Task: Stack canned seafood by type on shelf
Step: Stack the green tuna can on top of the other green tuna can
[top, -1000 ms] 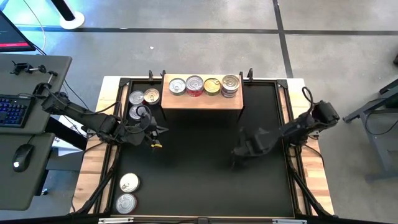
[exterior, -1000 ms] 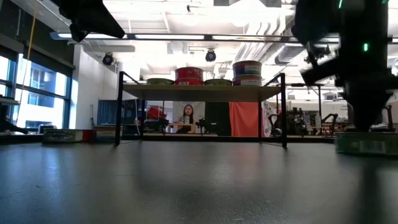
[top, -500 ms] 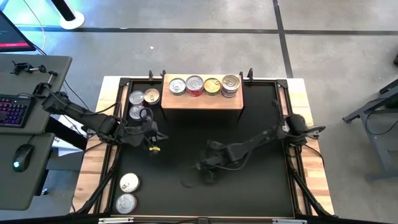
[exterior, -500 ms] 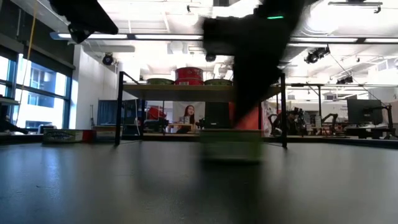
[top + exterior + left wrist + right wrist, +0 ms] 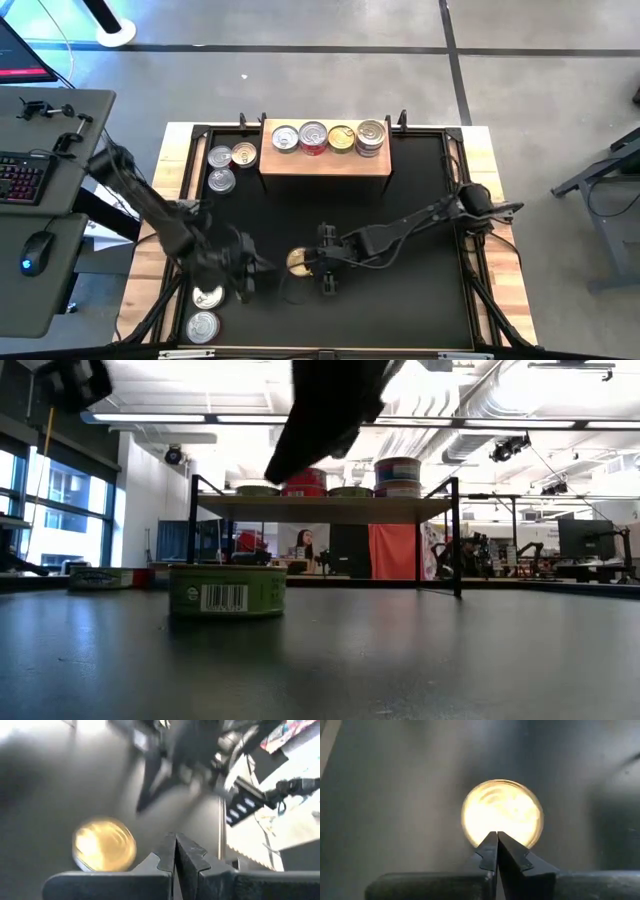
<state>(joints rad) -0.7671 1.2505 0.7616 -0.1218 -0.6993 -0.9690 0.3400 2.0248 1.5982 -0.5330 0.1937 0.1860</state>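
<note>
A gold-lidded can (image 5: 296,262) (image 5: 227,590) stands flat on the black mat, left of the middle. My right gripper (image 5: 314,262) (image 5: 496,836) is shut and hangs just right of and above this can; the low view shows a gap between them. My left gripper (image 5: 254,272) (image 5: 175,838) is also shut and hovers left of the can, which the left wrist view shows as a gold-lidded can (image 5: 104,844). The wooden shelf (image 5: 325,162) at the far edge carries a row of cans (image 5: 313,137); the rightmost pair (image 5: 371,135) is stacked.
Three cans (image 5: 221,181) sit on the mat left of the shelf. Two silver-lidded cans (image 5: 204,326) lie near the front left corner, close under my left arm. Bare mat (image 5: 420,300) stretches right of the middle. A desk with a keyboard (image 5: 20,175) stands beyond the table's left edge.
My right gripper, shut, has swept from the mat's right side toward the left, sliding the gold-lidded can along the mat to left of the middle, and has then risen off it. My left gripper has swung from beside the far-left cans toward the near edge.
</note>
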